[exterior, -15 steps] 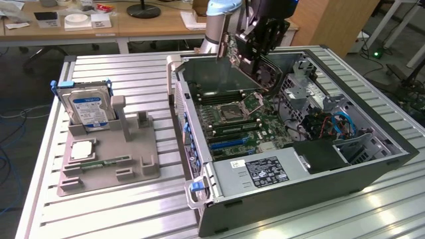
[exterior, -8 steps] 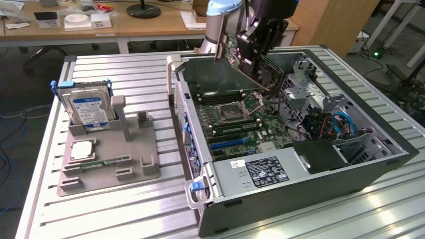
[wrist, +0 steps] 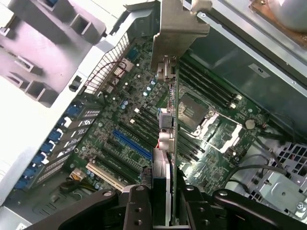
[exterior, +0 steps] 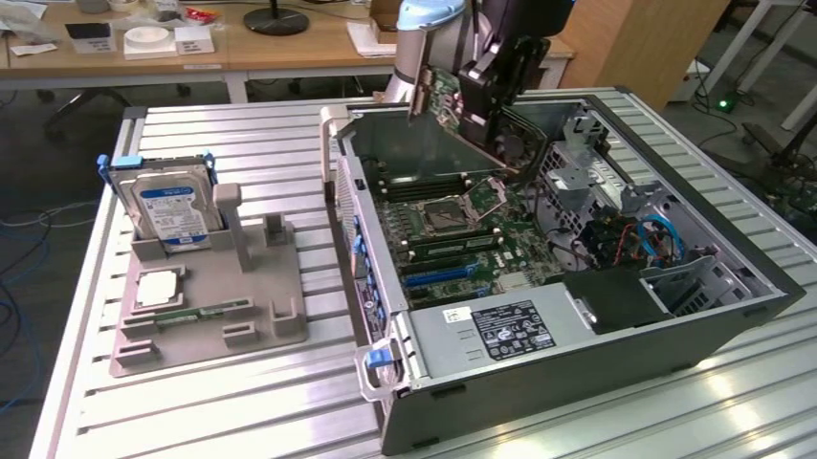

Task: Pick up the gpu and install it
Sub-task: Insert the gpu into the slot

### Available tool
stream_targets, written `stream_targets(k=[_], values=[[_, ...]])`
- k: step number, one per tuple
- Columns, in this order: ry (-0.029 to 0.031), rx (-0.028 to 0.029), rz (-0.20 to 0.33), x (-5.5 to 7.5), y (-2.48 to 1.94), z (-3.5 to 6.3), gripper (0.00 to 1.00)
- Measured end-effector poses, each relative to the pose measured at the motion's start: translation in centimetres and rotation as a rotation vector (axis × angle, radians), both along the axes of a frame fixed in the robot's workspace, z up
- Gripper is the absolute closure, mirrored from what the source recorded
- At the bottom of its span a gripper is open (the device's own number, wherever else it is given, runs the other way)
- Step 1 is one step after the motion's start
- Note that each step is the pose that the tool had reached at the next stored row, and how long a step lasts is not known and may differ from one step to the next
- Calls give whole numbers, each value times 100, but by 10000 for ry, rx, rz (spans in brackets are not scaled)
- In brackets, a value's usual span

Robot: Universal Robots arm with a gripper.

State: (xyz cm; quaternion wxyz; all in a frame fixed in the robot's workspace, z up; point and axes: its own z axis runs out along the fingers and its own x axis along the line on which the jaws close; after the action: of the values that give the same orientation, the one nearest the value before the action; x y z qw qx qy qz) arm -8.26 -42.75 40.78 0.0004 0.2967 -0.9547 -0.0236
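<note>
Hand (wrist: 163,194) gripping gpu (wrist: 166,122) above motherboard (wrist: 108,112)

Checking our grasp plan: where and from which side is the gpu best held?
Pinch the gpu across its flat faces at the upper edge, from above, as the gripper does. The thin card hangs on edge, so its lower edge and silver bracket are free toward the motherboard.

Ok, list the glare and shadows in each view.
Exterior view: glare streaks on the table, case interior shaded. Wrist view: table beside the case washed out white, gpu bracket brightly lit, hand dark in shadow.
</note>
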Motion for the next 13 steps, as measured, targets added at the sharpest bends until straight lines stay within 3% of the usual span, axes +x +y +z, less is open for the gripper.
stream_targets(k=[7,13], values=[[-101,-1,748,3,-2,-23,72],[-129,1,1655,2,-2,-36,72]])
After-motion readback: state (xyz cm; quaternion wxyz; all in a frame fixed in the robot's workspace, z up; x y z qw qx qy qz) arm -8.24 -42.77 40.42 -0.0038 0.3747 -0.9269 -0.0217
